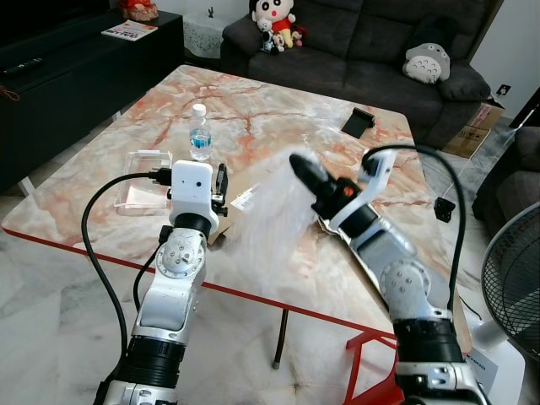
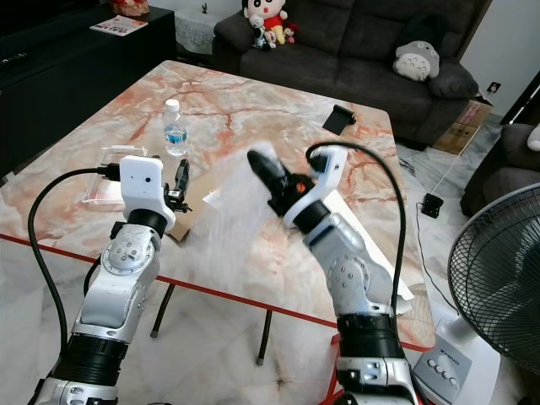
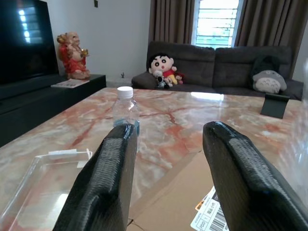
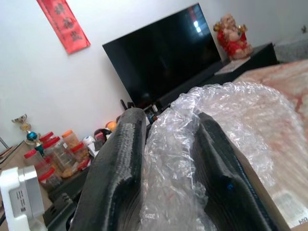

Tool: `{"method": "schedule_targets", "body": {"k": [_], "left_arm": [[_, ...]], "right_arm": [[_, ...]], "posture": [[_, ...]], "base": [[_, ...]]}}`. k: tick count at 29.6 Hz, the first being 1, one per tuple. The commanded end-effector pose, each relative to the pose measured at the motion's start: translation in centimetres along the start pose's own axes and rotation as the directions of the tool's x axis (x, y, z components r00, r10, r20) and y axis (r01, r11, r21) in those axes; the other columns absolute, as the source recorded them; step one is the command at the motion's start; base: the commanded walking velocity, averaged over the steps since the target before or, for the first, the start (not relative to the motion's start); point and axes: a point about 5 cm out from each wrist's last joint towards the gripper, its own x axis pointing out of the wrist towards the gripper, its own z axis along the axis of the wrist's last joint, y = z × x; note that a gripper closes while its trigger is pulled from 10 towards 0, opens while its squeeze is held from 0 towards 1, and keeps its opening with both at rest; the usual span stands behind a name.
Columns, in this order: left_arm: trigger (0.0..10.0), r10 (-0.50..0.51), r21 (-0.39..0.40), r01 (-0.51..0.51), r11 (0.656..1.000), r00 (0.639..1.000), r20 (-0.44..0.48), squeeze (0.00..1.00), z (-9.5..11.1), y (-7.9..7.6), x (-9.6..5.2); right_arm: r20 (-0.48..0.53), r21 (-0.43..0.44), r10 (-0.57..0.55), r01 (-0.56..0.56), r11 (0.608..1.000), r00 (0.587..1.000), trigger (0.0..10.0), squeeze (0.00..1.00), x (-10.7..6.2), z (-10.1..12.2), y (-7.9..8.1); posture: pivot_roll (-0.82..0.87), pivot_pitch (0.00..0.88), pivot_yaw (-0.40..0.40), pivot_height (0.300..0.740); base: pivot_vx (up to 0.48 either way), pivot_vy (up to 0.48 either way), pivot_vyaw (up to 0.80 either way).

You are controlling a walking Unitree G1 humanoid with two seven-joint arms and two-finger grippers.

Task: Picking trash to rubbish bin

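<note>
right wrist view: a sheet of bubble wrap (image 4: 192,159) is pinched between the two black fingers (image 4: 118,163) of the right hand (image 4: 168,159). from the head views, the right hand (image 1: 310,179) is seen raised above the marble table (image 1: 278,110), with the bubble wrap (image 1: 270,215) hanging from it down toward the table surface. the left hand (image 3: 175,159) is held spread, gripping nothing, well above the near left part of the table. beneath it a flattened cardboard piece (image 3: 178,192) with a barcode label (image 3: 209,216) is seen. a water bottle (image 1: 199,132) stands upright beyond the left hand, and a clear plastic tray (image 1: 143,179) lies beside it. a small black stand is near the far edge.
</note>
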Motion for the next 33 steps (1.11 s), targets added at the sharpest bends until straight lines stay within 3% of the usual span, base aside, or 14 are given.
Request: {"method": "schedule_targets", "body": {"k": [1, 4, 6, 10, 13, 16, 17, 22, 23, 24, 26, 27, 33], "left_arm": [[10.0, -0.003, -0.007, 0.003, 1.0, 0.999, 0.051, 0.0, 1.1, -0.3, 0.3], [10.0, 0.014, -0.019, -0.014, 1.0, 0.999, 0.051, 0.0, 1.1, -0.1, 0.3], [10.0, 0.018, -0.021, -0.017, 1.0, 0.999, 0.049, 0.0, 1.1, -0.1, 0.3], [10.0, 0.02, -0.021, -0.019, 1.0, 0.999, 0.05, 0.0, 1.1, -0.1, 0.3], [10.0, 0.027, -0.013, -0.026, 1.0, 0.998, 0.051, 0.0, 1.1, 0.1, 0.4], [10.0, 0.026, 0.006, -0.027, 1.0, 0.998, 0.053, 0.0, 1.1, 0.1, 0.4], [10.0, 0.029, 0.007, -0.029, 1.0, 0.998, 0.051, 0.0, 1.0, 0.1, 0.4], [10.0, 0.035, 0.03, -0.036, 0.999, 0.998, 0.049, 0.0, 0.7, 0.0, 0.2], [10.0, 0.044, 0.039, -0.046, 0.998, 0.998, 0.05, 0.0, 0.4, -0.1, 0.0], [10.0, 0.049, 0.057, -0.052, 0.997, 0.998, 0.046, 0.0, 0.1, -0.1, -0.1], [10.0, 0.049, 0.072, -0.052, 0.996, 0.998, 0.045, 0.0, -0.1, -0.2, -0.2], [10.0, 0.051, 0.07, -0.054, 0.996, 0.998, 0.043, 0.0, -0.2, -0.2, -0.3], [10.0, 0.093, 0.052, -0.097, 0.994, 0.994, 0.062, 0.0, -0.1, -0.3, -0.2]], "right_arm": [[0.032, -0.018, -0.004, 0.005, 1.0, 0.999, 10.0, 0.0, -0.2, 0.9, 0.0], [0.048, -0.083, -0.066, 0.07, 0.994, 0.997, 10.0, 0.0, 0.0, 1.5, -0.6], [0.035, -0.11, -0.148, 0.151, 0.982, 0.988, 0.0, 0.0, -0.3, 1.2, -1.7], [0.048, -0.121, -0.202, 0.207, 0.971, 0.978, 0.0, 0.0, -0.5, 1.2, -2.3], [0.056, -0.218, -0.253, 0.259, 0.941, 0.966, 0.0, 0.0, -0.5, 1.3, -2.9], [0.066, -0.263, -0.279, 0.287, 0.921, 0.958, 0.0, 0.0, -0.4, 1.2, -3.2], [0.06, -0.317, -0.291, 0.295, 0.901, 0.955, 0.0, 0.0, -0.4, 1.1, -3.3], [0.07, -0.374, -0.308, 0.311, 0.874, 0.949, 0.0, 0.0, -0.5, 0.9, -3.4], [0.091, -0.411, -0.318, 0.327, 0.851, 0.944, 0.0, 0.0, -0.6, 0.9, -3.5], [0.113, -0.436, -0.331, 0.346, 0.831, 0.937, 8.1, 0.0, -0.7, 1.0, -3.7], [0.127, -0.459, -0.34, 0.359, 0.813, 0.932, 8.1, 0.0, -0.7, 0.9, -3.8], [0.135, -0.477, -0.345, 0.366, 0.799, 0.929, 10.0, 0.0, -0.8, 0.9, -3.9], [0.175, -0.478, -0.371, 0.408, 0.778, 0.912, 10.0, 0.0, -1.2, 0.3, -4.3]], "posture": [[0.0, 0.0, -0.151, 0.74], [-0.01, 0.011, -0.149, 0.74], [-0.01, 0.011, -0.149, 0.74], [-0.01, 0.015, -0.149, 0.74], [0.0, 0.021, -0.148, 0.74], [0.0, 0.026, -0.149, 0.74], [0.0, 0.026, -0.149, 0.74], [0.0, 0.021, -0.146, 0.74], [0.0, 0.011, -0.142, 0.74], [0.0, 0.007, -0.139, 0.74], [0.0, 0.0, -0.136, 0.74], [0.0, 0.0, -0.134, 0.74], [0.0, 0.0, -0.13, 0.74]], "base": [[0.0, 0.0, 0.0], [0.0, 0.0, 0.0], [0.0, 0.0, 0.0], [0.0, 0.0, 0.0], [0.0, 0.0, 0.0], [0.0, 0.0, 0.0], [0.0, 0.0, 0.0], [0.0, 0.0, 0.0], [0.0, 0.0, 0.0], [0.0, 0.0, 0.0], [0.0, 0.0, 0.0], [0.0, 0.0, 0.0], [-0.049, 0.0, 0.0]]}}
